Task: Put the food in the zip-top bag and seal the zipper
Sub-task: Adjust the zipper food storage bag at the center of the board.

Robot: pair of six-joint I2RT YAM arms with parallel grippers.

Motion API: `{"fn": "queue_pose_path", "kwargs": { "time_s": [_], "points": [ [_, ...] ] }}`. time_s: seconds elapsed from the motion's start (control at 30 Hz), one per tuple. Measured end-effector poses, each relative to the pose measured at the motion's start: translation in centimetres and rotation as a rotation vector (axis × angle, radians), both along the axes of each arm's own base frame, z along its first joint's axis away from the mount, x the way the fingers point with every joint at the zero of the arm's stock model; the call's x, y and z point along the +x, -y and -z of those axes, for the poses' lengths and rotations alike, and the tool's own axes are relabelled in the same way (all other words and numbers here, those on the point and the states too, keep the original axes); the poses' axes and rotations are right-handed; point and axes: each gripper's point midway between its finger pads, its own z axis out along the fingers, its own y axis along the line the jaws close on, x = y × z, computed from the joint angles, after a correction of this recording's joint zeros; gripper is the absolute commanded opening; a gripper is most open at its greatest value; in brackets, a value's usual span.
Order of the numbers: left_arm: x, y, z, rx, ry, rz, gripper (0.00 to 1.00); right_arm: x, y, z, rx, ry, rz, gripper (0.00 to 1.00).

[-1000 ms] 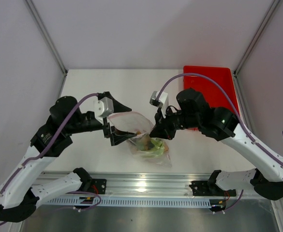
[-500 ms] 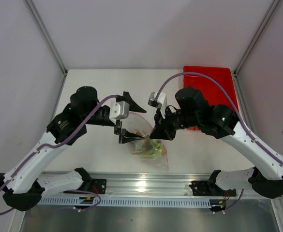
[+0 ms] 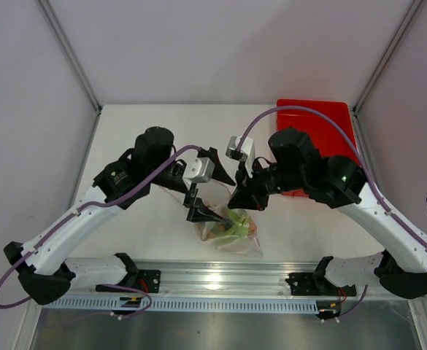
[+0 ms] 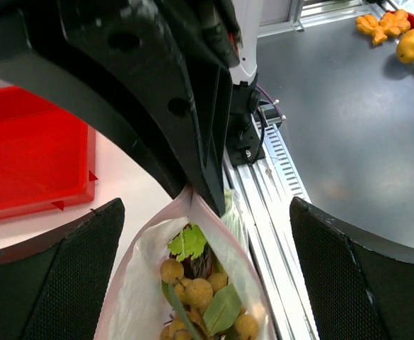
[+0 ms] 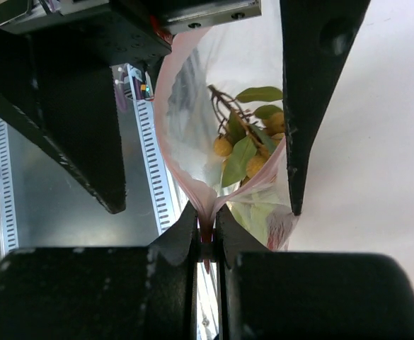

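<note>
The clear zip-top bag (image 3: 224, 230) hangs open-mouthed above the table. Inside show the yellow-brown longans (image 4: 192, 290) with green leaves, also in the right wrist view (image 5: 253, 152), and something dark red behind them. A pale green stalk (image 5: 260, 216) shows through the plastic. My right gripper (image 3: 236, 200) is shut on one end of the pink zipper strip (image 5: 207, 234). My left gripper (image 3: 208, 188) is open wide, its fingers (image 4: 51, 283) on either side of the bag's mouth and apart from it. The pink rim (image 4: 132, 255) is parted. No slider tab shows.
A red tray (image 3: 322, 131) lies at the back right, behind the right arm, and shows in the left wrist view (image 4: 30, 163). The metal rail (image 3: 213, 277) runs along the table's near edge, just past the bag's bottom.
My left gripper has moved right along the bag's mouth toward the right gripper, jaws open throughout. The bag is about as wide as before. The right gripper has kept its grip and place.
</note>
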Motion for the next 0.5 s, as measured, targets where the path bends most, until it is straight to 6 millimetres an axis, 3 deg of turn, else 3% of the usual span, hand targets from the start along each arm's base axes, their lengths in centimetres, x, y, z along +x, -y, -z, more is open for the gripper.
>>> {"fn": "queue_pose_path", "kwargs": {
  "time_s": [0.23,0.37,0.4,0.5],
  "points": [
    [0.8,0.2,1.4,0.024,-0.003,-0.038,0.92,-0.2,0.2,0.1,-0.007,-0.004,0.000,0.00],
    [1.2,0.2,1.7,0.036,-0.005,-0.063,0.73,-0.2,0.4,0.0,-0.008,-0.002,0.002,0.00],
    [1.3,0.2,1.8,0.041,-0.008,-0.070,0.62,-0.2,0.5,0.1,-0.010,0.000,0.006,0.00],
    [1.4,0.1,2.3,0.065,-0.029,-0.085,0.53,0.0,0.6,0.1,-0.016,0.008,0.015,0.00]
  ]
}}
